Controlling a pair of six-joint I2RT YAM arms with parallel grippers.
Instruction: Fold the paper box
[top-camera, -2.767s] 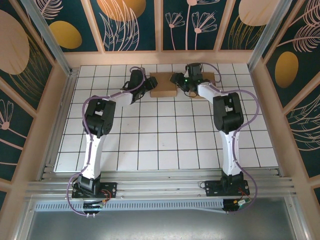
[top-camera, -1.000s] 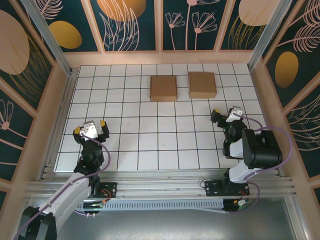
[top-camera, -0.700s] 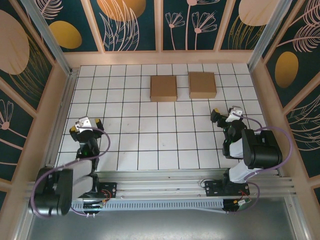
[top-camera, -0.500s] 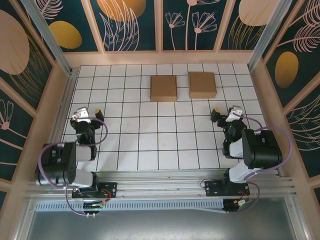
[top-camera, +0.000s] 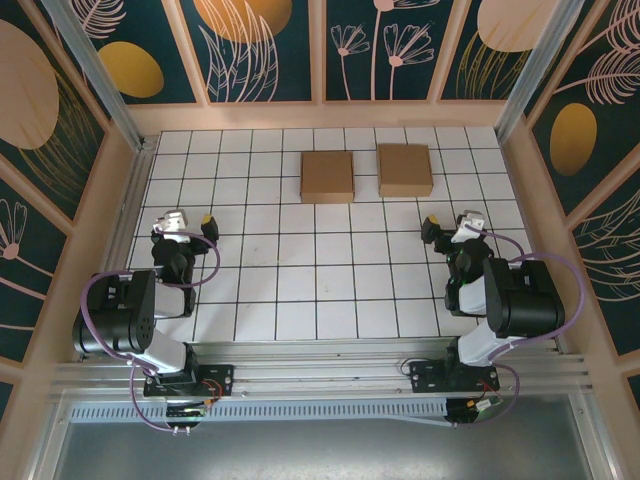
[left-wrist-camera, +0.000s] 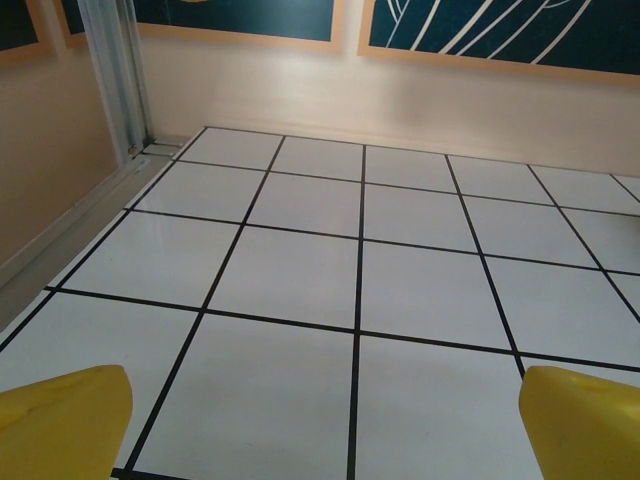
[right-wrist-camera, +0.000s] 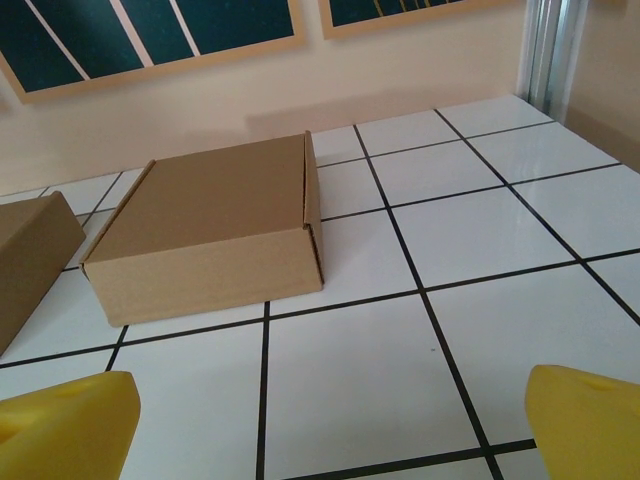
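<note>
Top external – left tool (top-camera: 183, 218) and right tool (top-camera: 452, 222) spread, well apart from paper boxes (top-camera: 327, 175)

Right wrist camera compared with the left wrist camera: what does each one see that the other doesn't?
The right wrist view takes in two brown paper boxes: a closed box ahead and a second box cut off at the left edge. The left wrist view looks across bare tiles to the table's far left corner. Both share the white gridded table, a metal post, and yellow fingertips far apart: left gripper and right gripper are open, holding nothing.
</note>
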